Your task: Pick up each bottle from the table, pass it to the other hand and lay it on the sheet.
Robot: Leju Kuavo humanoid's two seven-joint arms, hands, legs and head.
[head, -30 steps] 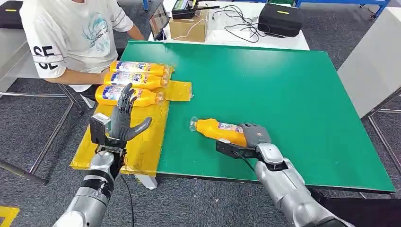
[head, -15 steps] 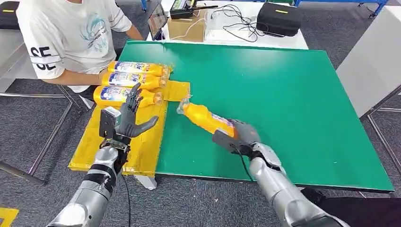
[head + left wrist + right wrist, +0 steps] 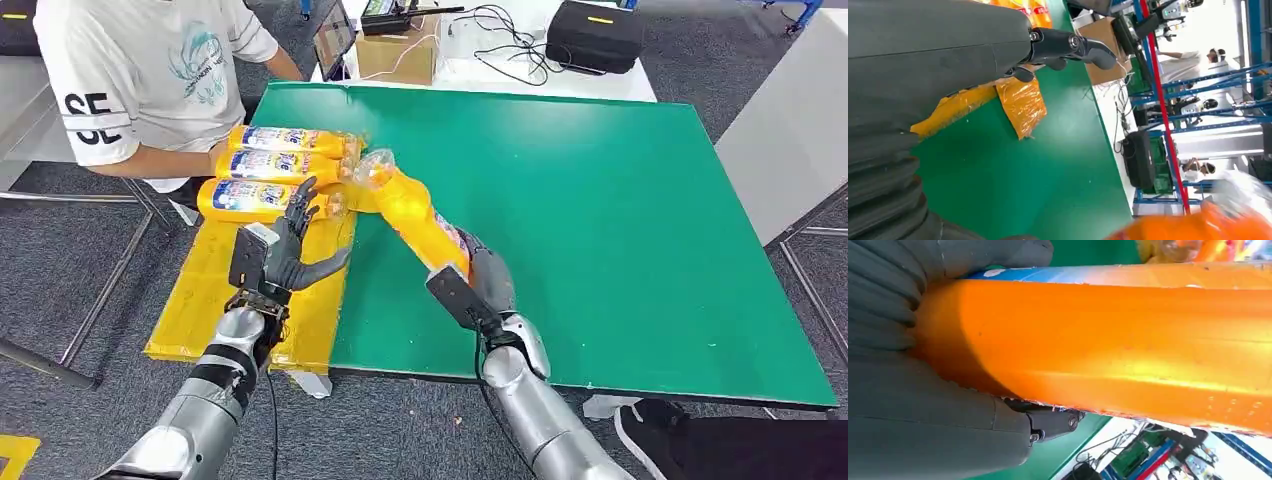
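Above the green table (image 3: 620, 200), the right hand (image 3: 487, 283) grips an orange bottle (image 3: 412, 208) by its base, tilted neck-up. The left hand (image 3: 287, 248) hovers empty, fingers spread, over the yellow sheet (image 3: 205, 300) near three laid bottles (image 3: 270, 168).

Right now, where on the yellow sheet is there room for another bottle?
The near part of the yellow sheet, between the three laid bottles and its front edge, is bare, though the left hand hovers there. The far end is crowded.

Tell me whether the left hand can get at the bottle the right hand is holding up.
Probably yes. The left hand is open above the yellow sheet, and the bottle in the right hand tilts toward it with nothing between them.
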